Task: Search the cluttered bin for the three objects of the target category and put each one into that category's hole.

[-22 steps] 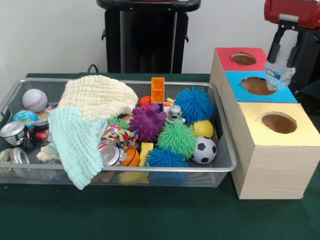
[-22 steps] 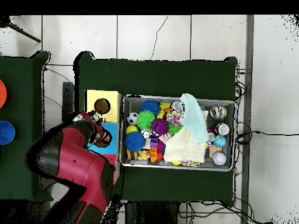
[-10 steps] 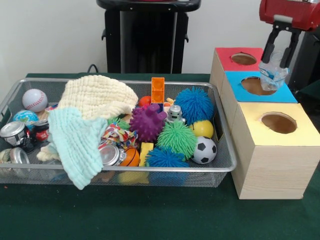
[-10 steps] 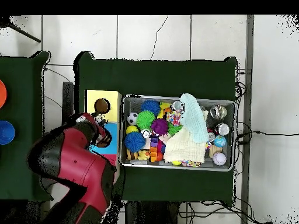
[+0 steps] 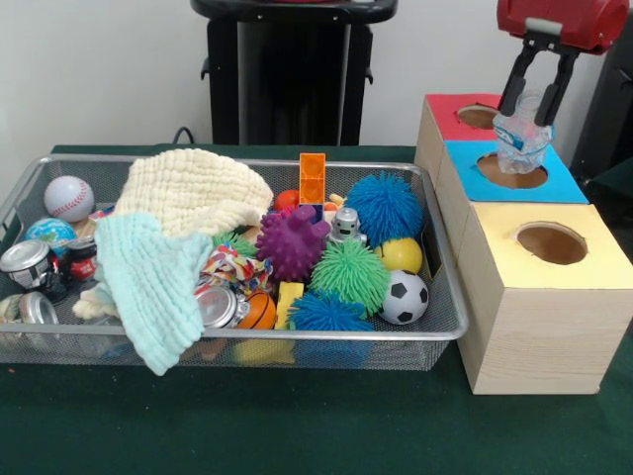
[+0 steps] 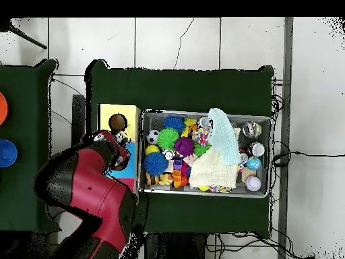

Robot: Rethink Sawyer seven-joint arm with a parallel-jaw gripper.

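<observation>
Gripper (image 5: 526, 111) fingers clamped on crumpled clear plastic bottle (image 5: 520, 139) | hung above blue box hole (image 5: 511, 170), likely for dropping | bin (image 5: 297, 338) apart

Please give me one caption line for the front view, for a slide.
Gripper holds a crumpled clear plastic bottle above the blue-topped hole, beside the cluttered bin.

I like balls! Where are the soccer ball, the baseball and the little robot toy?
soccer ball (image 5: 404, 297), front view, middle of the ball.
baseball (image 5: 68, 198), front view, its white middle.
robot toy (image 5: 345, 226), front view, its silver body.
</observation>
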